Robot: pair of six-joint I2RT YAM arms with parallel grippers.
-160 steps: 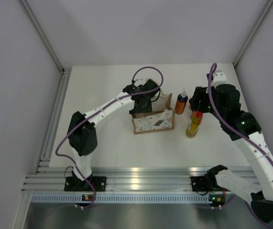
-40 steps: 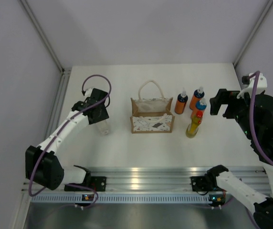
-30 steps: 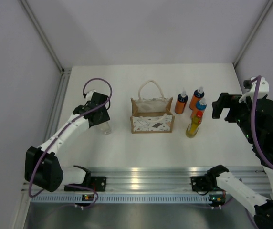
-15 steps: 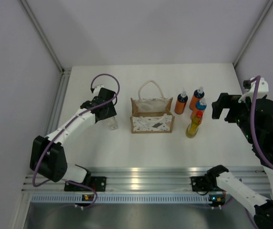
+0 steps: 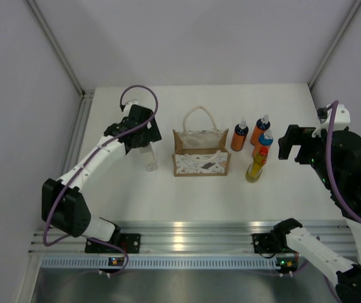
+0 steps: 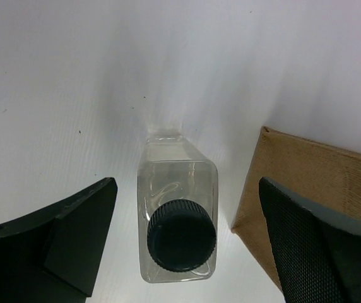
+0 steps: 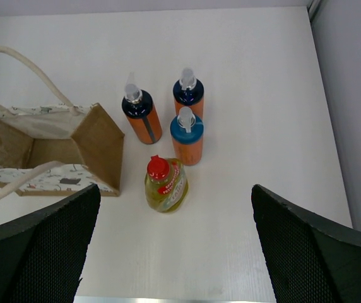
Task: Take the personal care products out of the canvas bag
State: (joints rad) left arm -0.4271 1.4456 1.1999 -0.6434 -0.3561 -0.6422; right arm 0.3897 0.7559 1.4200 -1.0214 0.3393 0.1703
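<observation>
Left claw point(image 6: 185, 189): wide open, empty, straddling clear square black-capped bottle point(image 6: 182, 235).
Risk: my retreat clips it, toppling it onto tan canvas bag point(image 6: 300, 170).

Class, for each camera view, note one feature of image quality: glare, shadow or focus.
Top external: glare streaks the metal rail. Left wrist: the pale bottle nearly washes out against the bright white table. Right wrist: even light, the red-capped bottle sharp, shadows faint.
</observation>
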